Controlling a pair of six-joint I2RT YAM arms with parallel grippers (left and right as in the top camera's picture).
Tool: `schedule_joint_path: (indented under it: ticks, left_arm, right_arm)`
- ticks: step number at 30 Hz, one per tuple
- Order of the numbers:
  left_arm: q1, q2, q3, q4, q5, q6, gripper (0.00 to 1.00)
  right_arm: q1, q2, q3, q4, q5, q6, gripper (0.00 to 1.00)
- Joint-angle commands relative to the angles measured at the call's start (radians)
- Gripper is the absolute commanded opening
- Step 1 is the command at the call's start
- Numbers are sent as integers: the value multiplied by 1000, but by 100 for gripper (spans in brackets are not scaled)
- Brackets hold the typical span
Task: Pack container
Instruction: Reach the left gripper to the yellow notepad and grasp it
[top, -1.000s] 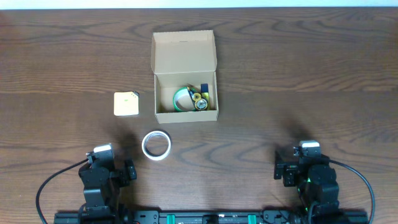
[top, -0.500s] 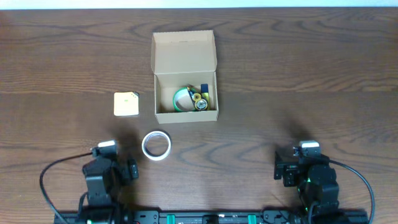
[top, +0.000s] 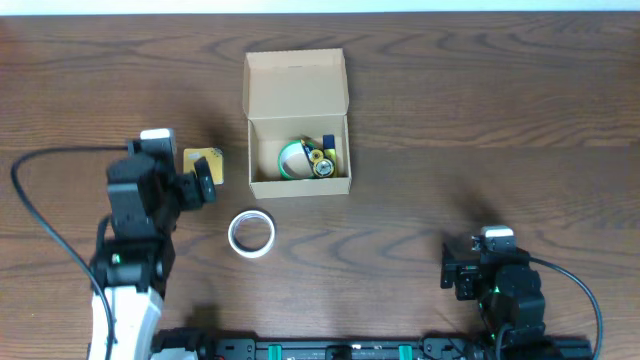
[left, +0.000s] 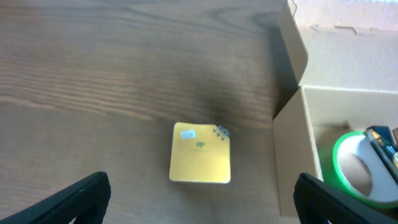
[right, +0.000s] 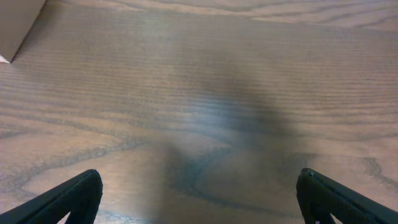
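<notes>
The tan cardboard container (top: 262, 186) stands open at mid-table, its flap lid laid back. Inside lie a green tape roll (top: 291, 160) and small batteries (top: 322, 160). The left wrist view shows its left wall (left: 292, 149) and the green roll (left: 357, 171). A small yellow square pad (top: 198, 160) lies left of the container, also in the left wrist view (left: 200, 154). A white tape roll (top: 251, 233) lies in front of the container. My left gripper (top: 203, 177) is open and empty, hovering at the pad. My right gripper (top: 458, 272) is open and empty at the front right.
The right wrist view shows bare wood and a corner of the container (right: 18, 28) at the top left. The table's far edge runs along the top of the overhead view. Cables trail from both arms at the front.
My left arm has swung up from the front left to above the yellow pad, beside the container. The right arm has not moved.
</notes>
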Motion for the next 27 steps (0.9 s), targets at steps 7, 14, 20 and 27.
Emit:
schedule_joint_path:
  ticks: [7, 14, 20, 27]
  left_arm:
    - [-3, 309, 483, -382, -3, 19, 95]
    - [-2, 503, 544, -484, 40, 14, 95]
    - [1, 650, 545, -480, 50, 43, 95]
    - [39, 765, 546, -429, 48, 115, 95]
  right_arm:
    - [-7, -6, -9, -1, -4, -11, 99]
    - [-7, -6, -9, -1, -4, -11, 99]
    - [-7, -6, -9, -1, -4, -11, 99]
    - [-7, -6, -9, -1, -4, -11, 99]
